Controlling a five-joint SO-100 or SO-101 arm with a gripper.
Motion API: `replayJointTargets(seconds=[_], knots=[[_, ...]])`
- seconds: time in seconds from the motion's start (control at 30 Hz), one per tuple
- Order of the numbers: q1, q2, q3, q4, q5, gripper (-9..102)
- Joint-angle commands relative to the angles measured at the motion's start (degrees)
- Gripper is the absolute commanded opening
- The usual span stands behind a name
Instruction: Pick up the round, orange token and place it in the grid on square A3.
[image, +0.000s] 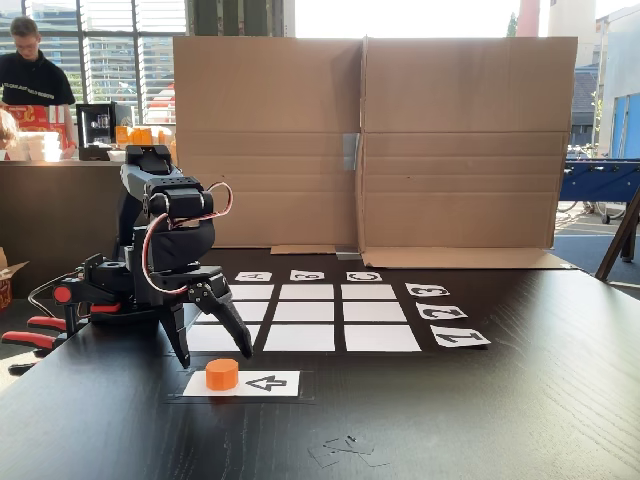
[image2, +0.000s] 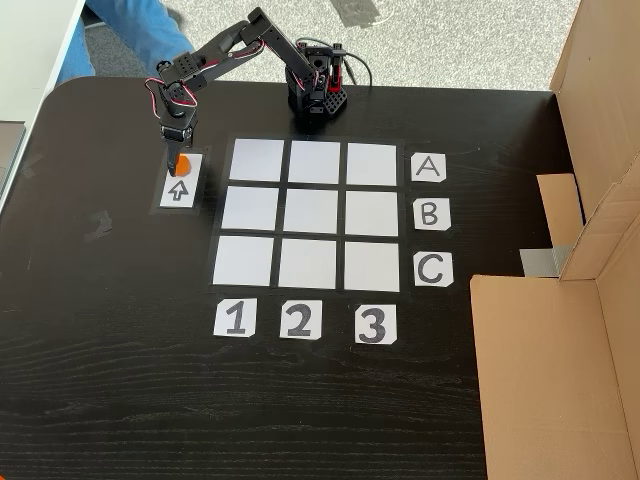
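Note:
The orange token (image: 222, 373) stands on the end of a white arrow card (image: 268, 383), left of the grid (image: 307, 312). My gripper (image: 216, 356) points down just above and behind the token, open, with one finger on each side. From above, the gripper (image2: 178, 156) covers part of the token (image2: 186, 162), but most of it shows. Square A3 is the far-left cell (image: 251, 292) in a fixed view and the top-right cell (image2: 373, 162) in the one from above. It is bare.
Cardboard walls (image: 370, 140) stand along the far side of the grid (image2: 310, 215) and reach over the table's corner (image2: 560, 360). Red clamps (image: 30, 338) hold the arm's base at the left edge. A person (image: 30, 65) stands behind a counter. Clear tape scraps (image: 345, 447) lie near the front.

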Motion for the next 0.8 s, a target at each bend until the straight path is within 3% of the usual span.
replayJointTargets(seconds=[0.0, 0.4, 0.5, 0.77], knots=[[-0.53, -0.62, -4.31, 1.49, -0.62, 38], [-0.88, -6.15, -9.76, 1.85, -0.79, 35], [-1.05, -6.42, -10.20, 1.23, -1.32, -1], [0.35, -6.50, -10.11, -1.49, -4.22, -1]])
